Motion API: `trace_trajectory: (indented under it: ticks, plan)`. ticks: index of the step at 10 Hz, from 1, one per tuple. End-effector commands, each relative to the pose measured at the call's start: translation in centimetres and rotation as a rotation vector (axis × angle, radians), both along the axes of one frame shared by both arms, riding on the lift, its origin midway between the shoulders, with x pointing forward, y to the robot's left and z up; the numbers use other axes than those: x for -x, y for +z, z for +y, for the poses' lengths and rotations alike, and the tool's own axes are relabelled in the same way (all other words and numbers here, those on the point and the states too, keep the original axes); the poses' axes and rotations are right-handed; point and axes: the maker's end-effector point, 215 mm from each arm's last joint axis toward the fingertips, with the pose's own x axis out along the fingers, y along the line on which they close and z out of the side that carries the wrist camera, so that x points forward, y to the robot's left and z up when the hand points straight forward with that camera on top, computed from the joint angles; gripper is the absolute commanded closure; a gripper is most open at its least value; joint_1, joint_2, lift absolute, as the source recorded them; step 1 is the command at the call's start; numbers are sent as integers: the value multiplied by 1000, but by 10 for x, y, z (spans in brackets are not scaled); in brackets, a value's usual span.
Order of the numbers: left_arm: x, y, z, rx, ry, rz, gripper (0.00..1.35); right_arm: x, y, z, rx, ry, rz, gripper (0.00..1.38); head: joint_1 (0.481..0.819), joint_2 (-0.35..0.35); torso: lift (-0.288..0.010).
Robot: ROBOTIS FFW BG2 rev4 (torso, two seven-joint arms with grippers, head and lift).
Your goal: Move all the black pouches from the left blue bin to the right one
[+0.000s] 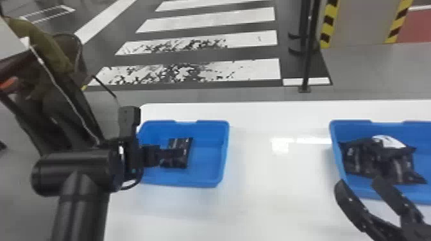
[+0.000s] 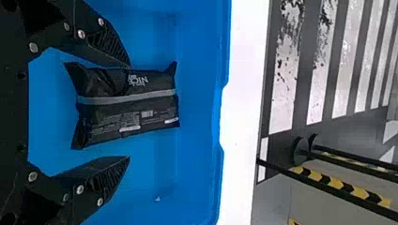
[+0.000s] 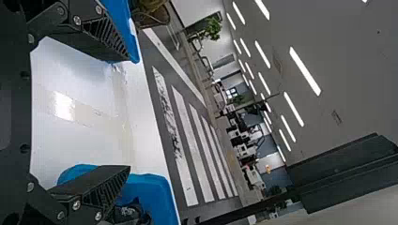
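black and glossy, with a grey band across it, the pouch (image 1: 180, 143) lies on the floor of the left blue bin (image 1: 207, 185), right at my left gripper (image 1: 180, 154). i have those two fingers spread wide with nothing held. from the left wrist, i see the pouch lying across the space ahead of my palm, partly between my fingertips and partly beyond them. it sits closer to one finger, whose tip overlaps its long edge in that view; i can't tell whether they touch. bare blue floor shows between the pouch and my other finger.

my right gripper (image 1: 358, 182) is also open and empty, by the near side of the right bin (image 1: 335, 141) on the white table (image 1: 275, 202). black pouches (image 1: 396, 162) lie heaped in that bin, overlapping so much that i can't count them, with a white patch on top.

from my head, my left fingers cover part of the pouch and blend into its black, and my wrist blocks one side of its bin. the right bin runs out of view at the side. from my right wrist, a finger partly hides that bin, and the dark bit inside is cut off and hard to make out.
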Motion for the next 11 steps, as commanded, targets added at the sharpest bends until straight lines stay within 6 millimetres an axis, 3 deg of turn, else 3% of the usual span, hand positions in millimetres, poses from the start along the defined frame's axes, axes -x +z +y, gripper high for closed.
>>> trace_trajectory:
  ticks: [1,4,7,8,9,11]
  plan:
    - [-10,-13,7,6,27,49,131,1,-4,1,-4,3,12,213,695,236,-140]
    - [-26,-27,3,36,35,103,133,1,-7,2,-11,8,23,213,695,244,-140]
    - [-28,-43,-12,78,20,153,173,1,-11,6,-28,15,35,213,695,229,-140]
    - [-28,-45,-15,81,17,160,325,1,-13,7,-36,18,39,213,695,224,-140]
    - [-27,-45,-14,85,20,161,688,1,-13,7,-40,17,39,214,695,223,-140]
    - [-28,-46,-11,70,19,157,1176,2,-16,8,-50,19,51,214,695,224,-140]
